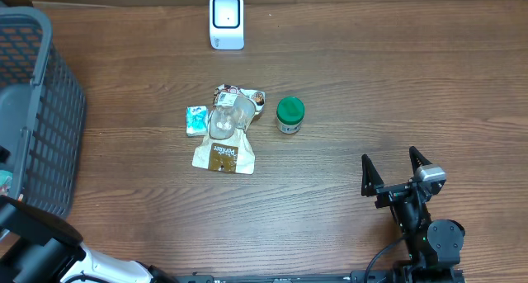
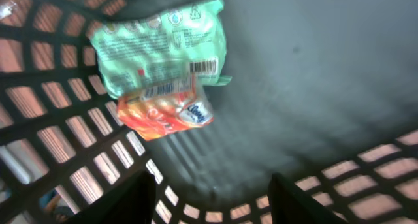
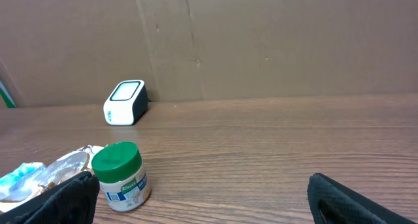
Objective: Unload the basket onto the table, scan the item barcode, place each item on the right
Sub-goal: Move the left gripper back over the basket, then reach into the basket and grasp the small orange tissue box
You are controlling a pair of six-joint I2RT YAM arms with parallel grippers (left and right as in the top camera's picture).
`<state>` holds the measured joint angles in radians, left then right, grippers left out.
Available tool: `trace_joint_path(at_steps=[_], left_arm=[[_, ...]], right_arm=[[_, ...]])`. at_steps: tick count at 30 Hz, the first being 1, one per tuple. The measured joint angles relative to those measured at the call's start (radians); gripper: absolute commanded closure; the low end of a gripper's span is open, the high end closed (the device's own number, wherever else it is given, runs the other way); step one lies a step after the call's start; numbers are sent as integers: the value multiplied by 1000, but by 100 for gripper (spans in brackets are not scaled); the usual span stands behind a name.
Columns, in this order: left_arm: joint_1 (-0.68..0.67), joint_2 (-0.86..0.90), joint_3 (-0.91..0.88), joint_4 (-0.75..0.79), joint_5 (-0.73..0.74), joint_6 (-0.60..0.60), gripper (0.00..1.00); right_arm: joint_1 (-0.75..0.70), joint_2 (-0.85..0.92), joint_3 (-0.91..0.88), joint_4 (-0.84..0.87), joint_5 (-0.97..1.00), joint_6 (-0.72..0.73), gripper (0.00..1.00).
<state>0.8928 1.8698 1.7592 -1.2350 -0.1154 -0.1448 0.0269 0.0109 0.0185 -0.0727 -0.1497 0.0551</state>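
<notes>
Green crinkly film shows at the upper left of the left wrist's view: a green packet (image 2: 160, 44) lies flat on the floor of the basket (image 2: 52, 145), overlapping an orange packet (image 2: 166, 113) at its 6 o'clock. A barcode (image 2: 204, 67) faces up near the green one's 4 o'clock corner. The left hand (image 2: 212, 188) hangs above them with its fingers parted and nothing between them. At 5 o'clock above the tabletop (image 1: 396, 77) the right hand (image 1: 390, 157) hovers spread wide and empty. What I take to be waiting for a scan lies mid-tabletop: a green-lidded jar (image 1: 289, 114) standing upright, and near its 9 o'clock a heap of soft pouches (image 1: 224, 151). The scanner (image 1: 227, 21) is well apart at 12 o'clock. I'd guess the jar handles easiest (rigid, light, but round and so a bit slippery). Take it across the body below the lid, leaving the label clear. The pouches look limp and likely to sag over their codes, so pinch one by an edge seam.
</notes>
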Motion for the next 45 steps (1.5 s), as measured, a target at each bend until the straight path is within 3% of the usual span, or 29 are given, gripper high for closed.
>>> trace_joint_path(at_steps=[5,9,12,23,40,42,45], left_arm=[[10,0,-117,85,-36,42,34],[27,0,-177,176,-64,75,18],[37,0,-207,254,-76,114,15],[39,75,-229,342,-68,220,23],[39,119,-237,368,-61,253,33],[39,119,-247,368,-61,253,36],[39,133,-256,367,-61,252,50]], right_arm=[[0,0,0,0,0,0,0],[0,0,0,1,0,0,0],[0,0,0,0,0,0,0],[0,0,0,0,0,1,0],[0,0,0,0,0,1,0],[0,0,0,0,0,1,0],[0,0,0,0,0,0,0]])
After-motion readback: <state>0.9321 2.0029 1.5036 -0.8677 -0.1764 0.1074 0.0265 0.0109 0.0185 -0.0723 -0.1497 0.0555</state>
